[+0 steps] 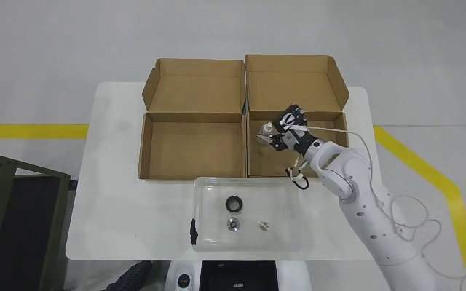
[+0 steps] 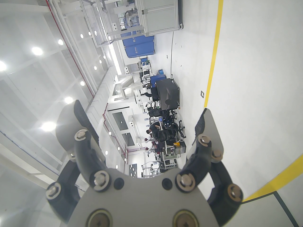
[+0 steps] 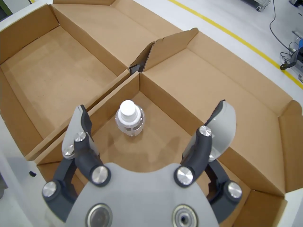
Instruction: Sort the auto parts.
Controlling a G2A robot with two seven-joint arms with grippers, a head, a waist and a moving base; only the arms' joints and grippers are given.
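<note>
Our right pincer (image 3: pixel 152 107) hangs wide open over the right box (image 3: pixel 213 76), tipped down at its floor; the white part (image 3: pixel 129 119) stands upright there near a corner, not held. We think we should lift straight up, slowly, so nothing knocks it over; our left pincer (image 2: pixel 142 108) is wide open too, holding nothing.

We have the right arm (image 1: pixel 364 211) stretched from the near right toward the far middle, and the right end effector (image 3: pixel 152 107) points downward and forward with its fingers (image 3: pixel 223 119) spread wide. The left end effector (image 2: pixel 142 108) is spread wide too, aimed outward, rolled onto its side.
</note>
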